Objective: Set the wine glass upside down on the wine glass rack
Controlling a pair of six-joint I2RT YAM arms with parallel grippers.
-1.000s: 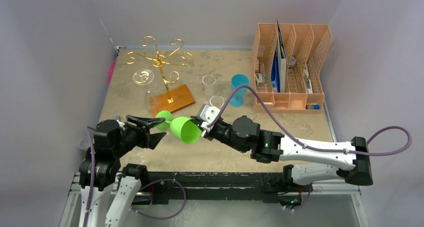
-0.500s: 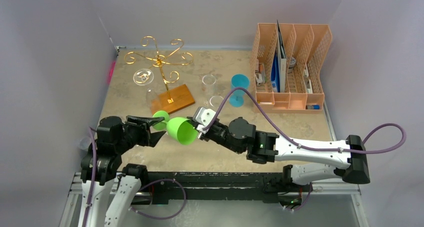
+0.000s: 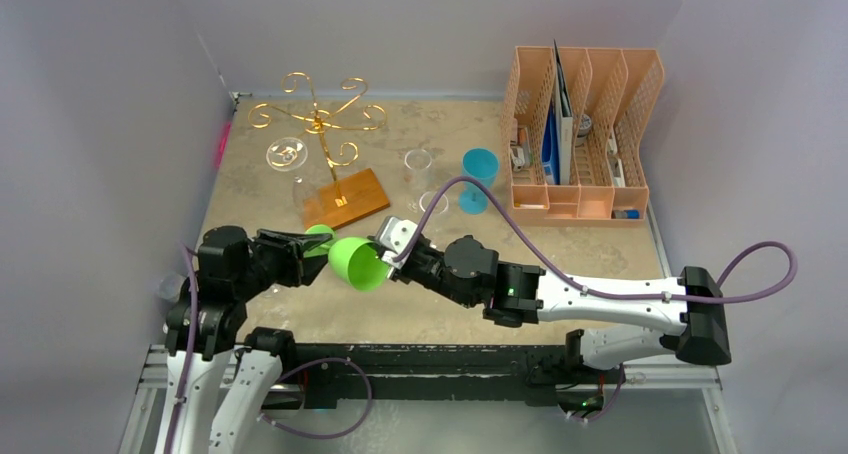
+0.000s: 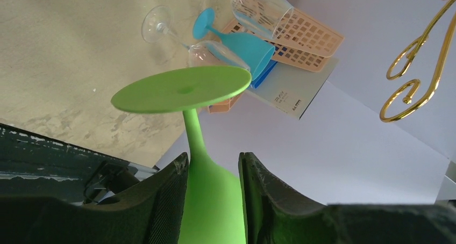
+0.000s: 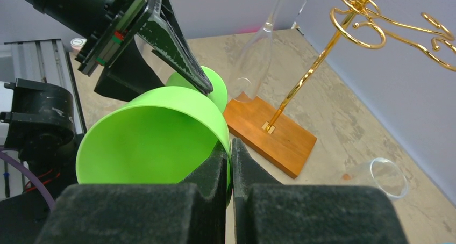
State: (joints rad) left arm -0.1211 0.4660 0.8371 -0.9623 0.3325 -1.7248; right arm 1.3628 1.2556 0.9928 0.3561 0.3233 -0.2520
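Wine glass (image 3: 358, 262) green; folder (image 4: 293, 88) lettering perhaps "IRAY"

Your green wine glass (image 3: 352, 259) is off the worktop (image 3: 560, 264), lying roughly on its side in mid-air near the front edge. Its open mouth faces right and its round foot points left, toward the rack. The right gripper (image 3: 392, 257) has its jaws pinched together on the bowl's rim. The left gripper (image 4: 213, 158) has its jaws on either side of where stem meets bowl, and you can't tell if they press it. The wine glass rack (image 3: 320, 124), gold wire with curled arms, stands upright at the back left on its brown wooden base (image 3: 345, 199).
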